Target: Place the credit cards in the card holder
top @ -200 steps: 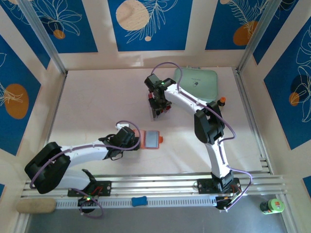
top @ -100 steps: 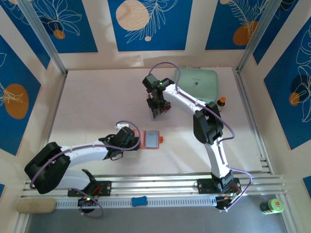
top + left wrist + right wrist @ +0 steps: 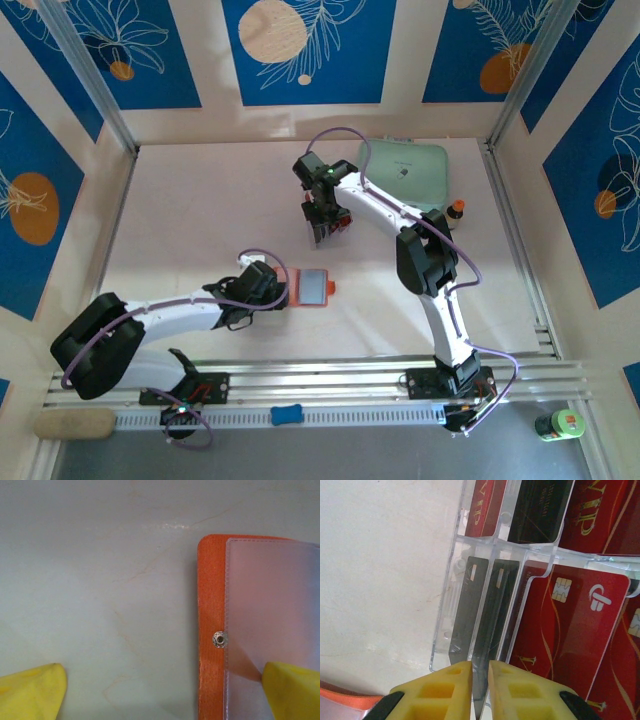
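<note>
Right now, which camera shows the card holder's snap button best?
Left wrist: the snap button sits sharp on the orange border of the card holder. Top external shows the holder small, button unresolved; right wrist catches its orange edge.

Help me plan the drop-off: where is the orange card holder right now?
Top view: the card holder lies open on the table near centre, one edge between the fingers of the open left gripper, nearer the arm bases than the clear card rack.
</note>
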Controlling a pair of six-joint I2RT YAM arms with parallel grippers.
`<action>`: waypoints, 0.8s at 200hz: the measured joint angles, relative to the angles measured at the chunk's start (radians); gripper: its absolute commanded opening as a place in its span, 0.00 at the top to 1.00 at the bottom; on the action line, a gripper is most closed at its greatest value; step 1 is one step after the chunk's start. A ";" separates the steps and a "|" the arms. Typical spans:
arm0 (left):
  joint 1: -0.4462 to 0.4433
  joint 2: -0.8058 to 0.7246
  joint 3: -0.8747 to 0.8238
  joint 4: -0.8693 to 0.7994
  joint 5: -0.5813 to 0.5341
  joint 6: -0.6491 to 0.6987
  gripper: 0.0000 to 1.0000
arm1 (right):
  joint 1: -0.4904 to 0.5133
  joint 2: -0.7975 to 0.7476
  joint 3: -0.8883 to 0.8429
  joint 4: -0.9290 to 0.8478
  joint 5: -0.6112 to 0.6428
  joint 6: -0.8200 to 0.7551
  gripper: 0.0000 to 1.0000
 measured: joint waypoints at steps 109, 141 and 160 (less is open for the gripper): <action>0.000 0.000 -0.001 0.003 0.000 0.000 0.00 | -0.023 0.008 0.005 -0.006 -0.019 0.001 0.80; 0.000 0.000 -0.001 0.003 0.000 0.000 0.00 | -0.020 0.008 0.011 -0.010 -0.019 0.000 0.79; 0.000 0.000 -0.001 0.003 0.000 0.000 0.00 | -0.012 0.008 0.013 -0.014 -0.007 0.000 0.78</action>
